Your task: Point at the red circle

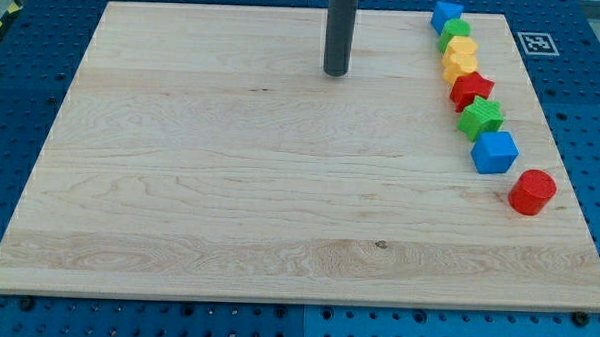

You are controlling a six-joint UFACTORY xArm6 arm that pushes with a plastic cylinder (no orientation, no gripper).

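Standing clear: my tip point(335, 74), the lower end of a straight dark rod, rests on the pale wooden board point(229, 186) near the view's top, a little right of centre; it touches no block and holds nothing, being a bare rod with nothing to open or close.
Task's thing: the red circle block point(532, 192), a short red cylinder, sits near the board's right edge, lowest in a line of blocks, well apart from my tip, down and to the view's right.
Line of blocks: running down the right side from the view's top are a blue triangular block point(446, 15), a green block point(455, 34), a yellow block point(460, 48), a second yellow block point(461, 65), a red star-shaped block point(472, 90), a green star-shaped block point(480, 118) and a blue cube block point(495, 152).
In the way: mostly bare wood lies between my tip and the red circle block; the blue cube block's lower left part juts into that stretch near its end.
Hard to make out: the upper green and two yellow blocks crowd together, so their shapes are unclear.
Cut off: the rod's upper part leaves the view's top.
Surroundings: a blue perforated table point(23, 89) frames the board, with a black-and-white marker tag point(538, 43) at upper right.
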